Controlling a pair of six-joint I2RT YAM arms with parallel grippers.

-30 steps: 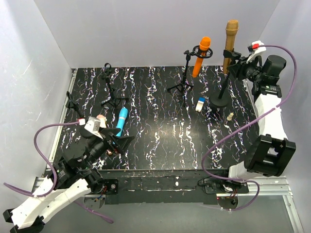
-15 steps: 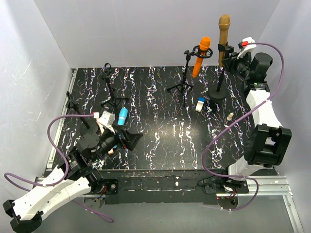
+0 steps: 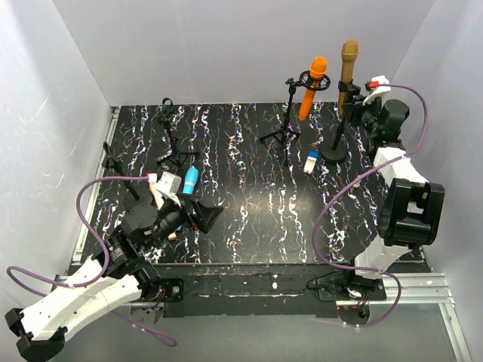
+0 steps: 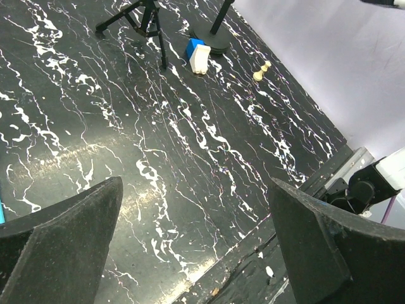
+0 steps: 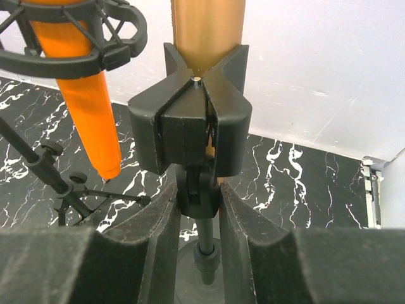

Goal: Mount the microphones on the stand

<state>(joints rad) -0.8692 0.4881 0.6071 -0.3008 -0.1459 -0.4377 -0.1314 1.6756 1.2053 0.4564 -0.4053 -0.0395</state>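
Note:
The gold-bronze microphone [image 3: 347, 64] [image 5: 209, 25] stands upright in the black clip [image 5: 190, 126] of the round-base stand [image 3: 334, 154]. My right gripper [image 3: 356, 102] [image 5: 198, 202] is shut on that stand's swivel joint [image 5: 198, 187], just under the clip. The orange microphone [image 3: 314, 87] [image 5: 88, 107] sits in the ring mount [image 5: 76, 50] of a tripod stand [image 3: 283, 132]. A light blue microphone [image 3: 190, 179] lies on the table beside my left gripper [image 3: 202, 216] [image 4: 196, 187]. That gripper is open above bare table and holds nothing.
A blue-and-white block [image 3: 312, 161] [image 4: 198, 56] lies by the round base, and a small beige piece [image 4: 261, 71] lies near it. A small tripod stand and another round-base stand are at the left. White walls close in the back and sides.
My right gripper has carried the round-base stand a little left and back, and the gold-bronze microphone now stands straighter. My left arm has moved slightly right.

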